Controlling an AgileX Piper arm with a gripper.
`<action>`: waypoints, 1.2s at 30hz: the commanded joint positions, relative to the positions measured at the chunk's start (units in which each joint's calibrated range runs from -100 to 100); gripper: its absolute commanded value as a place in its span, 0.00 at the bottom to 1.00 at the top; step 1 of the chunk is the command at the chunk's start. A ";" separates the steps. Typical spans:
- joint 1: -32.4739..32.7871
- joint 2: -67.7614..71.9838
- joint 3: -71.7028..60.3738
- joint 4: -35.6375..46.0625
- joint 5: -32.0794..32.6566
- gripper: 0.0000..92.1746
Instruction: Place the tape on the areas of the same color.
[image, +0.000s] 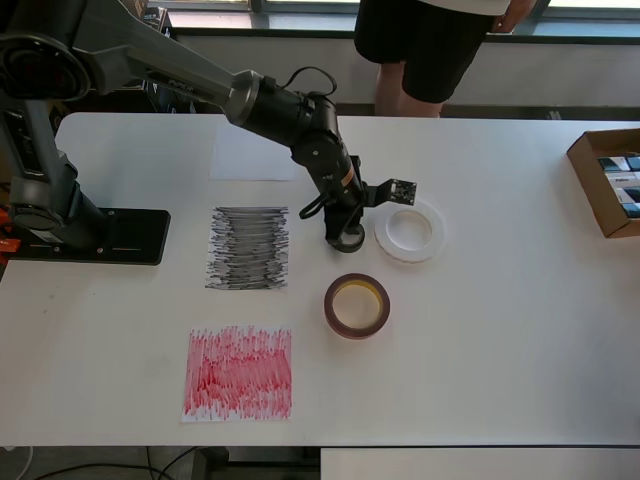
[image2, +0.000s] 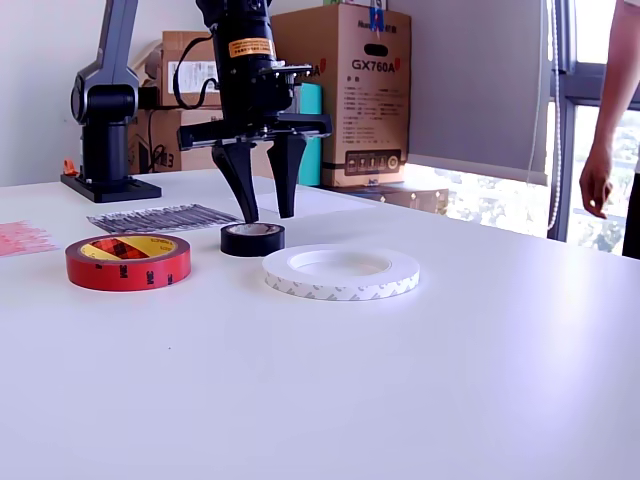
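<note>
The small black tape roll (image2: 252, 239) lies flat on the white table, mostly hidden under the gripper in the overhead view (image: 351, 243). My gripper (image2: 267, 216) points straight down, open and empty, with its two fingertips just above the black roll; it also shows in the overhead view (image: 341, 228). The red tape roll (image: 356, 305) (image2: 128, 261) and the flat white tape ring (image: 410, 232) (image2: 341, 272) lie beside it. The black scribbled patch (image: 248, 248) (image2: 163, 218), the red scribbled patch (image: 238, 372) (image2: 20, 237) and the faint white paper sheet (image: 253, 155) lie toward the overhead view's left.
The arm's black base plate (image: 100, 235) sits at the overhead view's left table edge. An open cardboard box (image: 608, 182) stands at the overhead view's right edge. A person (image: 430, 50) stands behind the far table edge. Cardboard boxes (image2: 345, 90) stand behind the arm in the exterior view.
</note>
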 joint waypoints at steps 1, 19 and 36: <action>0.05 0.66 -0.28 -0.35 -0.53 0.46; 0.76 2.25 -0.37 -0.35 -0.61 0.46; 0.13 0.29 -1.46 -0.26 -0.69 0.46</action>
